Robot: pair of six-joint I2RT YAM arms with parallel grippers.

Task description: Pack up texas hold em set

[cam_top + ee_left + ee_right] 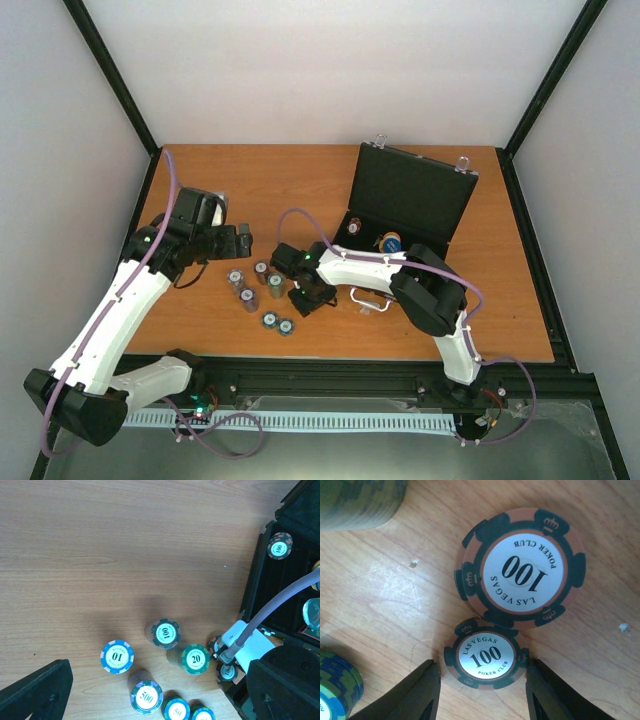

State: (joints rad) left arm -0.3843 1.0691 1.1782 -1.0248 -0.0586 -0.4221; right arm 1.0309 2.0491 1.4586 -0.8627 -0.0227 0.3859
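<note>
The black case (415, 195) lies open at the back right, lid upright, silver handle (370, 300) at its near edge. A blue disc (392, 242) and a chip stack (354, 228) sit inside. Several chip stacks (255, 285) stand on the table left of the case. My right gripper (303, 297) is low among them. In the right wrist view it (482, 672) is open, straddling a low brown 100 chip (486, 659) next to a taller 100 stack (520, 567). My left gripper (243, 240) is open and empty above the stacks (160, 672). No triangular token shows.
The left wrist view shows stacks marked 10 (117, 656), 100 (165, 633), 20 (194, 659), 500 (146, 697) and 50 (176, 711). The case's edge (260, 570) and the right arm's cable (270, 612) are at the right. White walls enclose the table.
</note>
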